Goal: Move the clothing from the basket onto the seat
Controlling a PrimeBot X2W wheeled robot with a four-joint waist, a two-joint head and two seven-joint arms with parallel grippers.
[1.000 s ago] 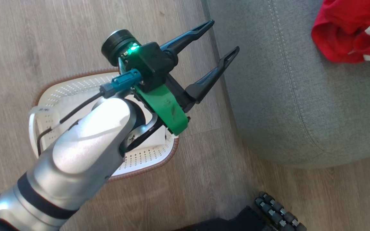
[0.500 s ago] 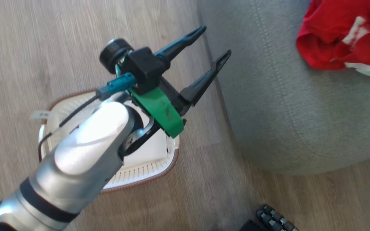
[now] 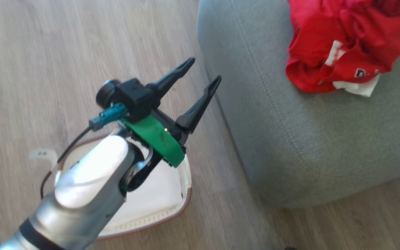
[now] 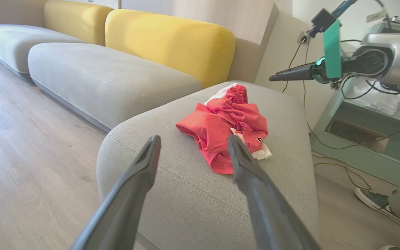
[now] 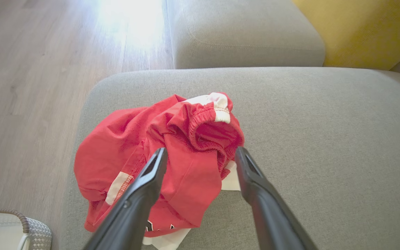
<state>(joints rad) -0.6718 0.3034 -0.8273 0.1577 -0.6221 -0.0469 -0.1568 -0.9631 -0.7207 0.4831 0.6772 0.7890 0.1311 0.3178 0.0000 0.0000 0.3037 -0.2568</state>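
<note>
Living room, home-like. Wood-plank floor [image 4: 19, 139] down the left of the left wrist view. Upper left: a long low sofa [image 4: 109, 76], grey cushions, yellow backs [image 4: 172, 41]. Centre: a separate grey seat [image 4: 186, 194] with rounded corners and a stitched edge, red clothes [image 4: 227, 128] heaped on it. Upper right: a wall socket [image 4: 302, 36], cables [image 4: 325, 160] trailing to the floor beside a pale green cabinet [image 4: 366, 163]. Lower right: a person's sneaker [image 4: 377, 201]. Head view, lower left: a white laundry basket [image 3: 158, 217] on the floor near the seat.
</note>
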